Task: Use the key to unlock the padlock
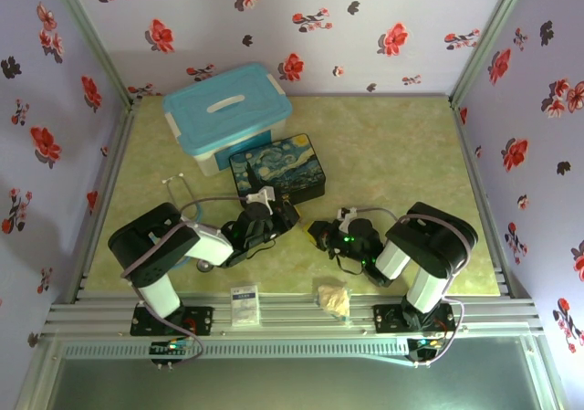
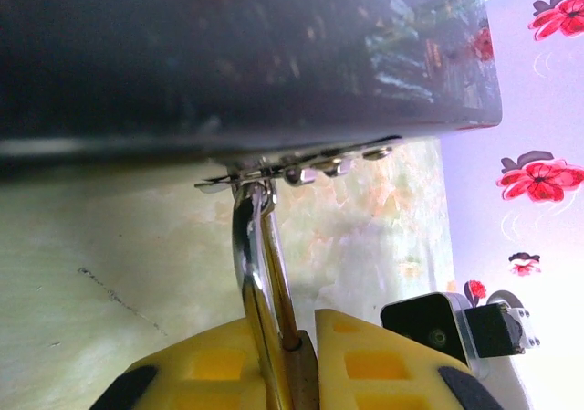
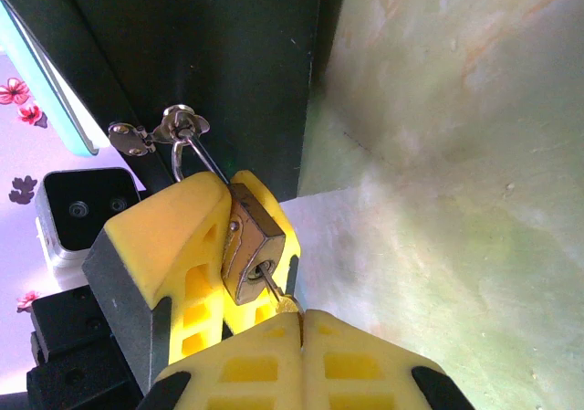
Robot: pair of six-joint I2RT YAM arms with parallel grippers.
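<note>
Green tabletop — padlock on painted box latch; blue tub lidded.

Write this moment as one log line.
left gripper: shut on padlock | right gripper: shut on key | key: in padlock | shackle: through box latch

Brass padlock: small, thin silver shackle looped through the dark box's metal latch; body tilted, keyhole end lowest, clamped between the left gripper pads. Silvery key: slim blade seated in keyhole, head pinched by the right gripper
</note>
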